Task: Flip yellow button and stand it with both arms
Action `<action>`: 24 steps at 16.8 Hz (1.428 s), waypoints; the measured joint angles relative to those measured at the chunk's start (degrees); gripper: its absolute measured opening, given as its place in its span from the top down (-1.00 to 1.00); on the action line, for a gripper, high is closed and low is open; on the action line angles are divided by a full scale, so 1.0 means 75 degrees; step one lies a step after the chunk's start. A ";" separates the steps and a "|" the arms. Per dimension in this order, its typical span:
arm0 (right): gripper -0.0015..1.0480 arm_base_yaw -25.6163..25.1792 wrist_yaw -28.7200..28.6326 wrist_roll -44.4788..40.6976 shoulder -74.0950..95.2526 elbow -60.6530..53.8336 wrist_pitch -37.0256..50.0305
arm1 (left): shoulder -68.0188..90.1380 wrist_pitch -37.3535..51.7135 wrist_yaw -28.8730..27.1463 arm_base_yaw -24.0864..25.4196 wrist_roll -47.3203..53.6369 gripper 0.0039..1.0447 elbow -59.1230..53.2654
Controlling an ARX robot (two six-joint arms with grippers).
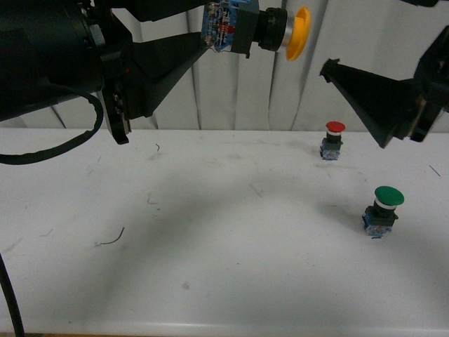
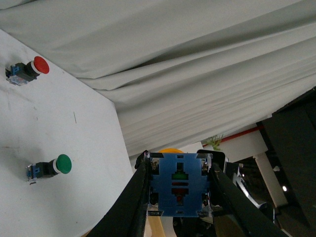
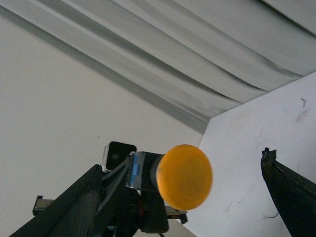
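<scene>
The yellow button (image 1: 280, 31) hangs high above the table, lying sideways with its yellow-orange cap pointing right. My left gripper (image 1: 223, 29) is shut on its blue-and-black block base (image 2: 178, 182), one black finger (image 2: 133, 192) pressing on each side. My right gripper (image 1: 372, 35) is open to the right of the cap, and one wedge-shaped finger (image 1: 365, 98) points toward it without touching. In the right wrist view the round cap (image 3: 185, 177) faces the camera between the spread fingers (image 3: 289, 190) of my right gripper (image 3: 180, 159), apart from both.
A red-capped button (image 1: 334, 139) stands on the white table (image 1: 210, 246) at the back right. A larger green-capped button (image 1: 382, 209) stands nearer on the right. A pleated grey curtain (image 1: 337, 28) hangs behind the table. The left arm's black cable (image 1: 49, 147) loops at the left.
</scene>
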 joint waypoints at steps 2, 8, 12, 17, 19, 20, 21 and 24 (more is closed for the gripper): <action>-0.87 0.0201 -0.0067 0.0335 0.0149 0.0347 0.0029 | 0.0000 0.0000 0.0020 0.0000 0.0003 0.43 0.0009; -0.87 0.0557 -0.0125 0.1405 0.0761 0.0901 0.0006 | 0.0000 -0.0029 0.0085 0.0093 0.0003 0.43 0.0009; -0.87 0.0699 -0.0169 0.1667 0.0787 0.1070 0.0009 | -0.0003 -0.0047 0.0117 0.0143 0.0000 0.43 0.0009; -0.87 0.0755 -0.0117 0.1792 0.0938 0.1341 0.0006 | -0.0003 -0.0047 0.0134 0.0143 0.0003 0.43 0.0009; -0.45 0.0807 -0.0085 0.1789 0.0944 0.1364 -0.0009 | -0.0003 -0.0041 0.0140 0.0143 0.0000 0.43 0.0009; -0.38 0.0813 -0.0079 0.1789 0.0962 0.1364 -0.0012 | -0.0006 -0.0038 0.0146 0.0143 0.0000 0.43 0.0009; -0.28 0.0810 -0.0079 0.1789 0.0985 0.1364 -0.0006 | -0.0017 -0.0029 0.0169 0.0143 0.0000 0.43 0.0009; -0.03 0.0813 -0.0052 0.1784 0.1017 0.1364 -0.0035 | -0.0038 -0.0023 0.0169 0.0146 0.0000 0.43 0.0009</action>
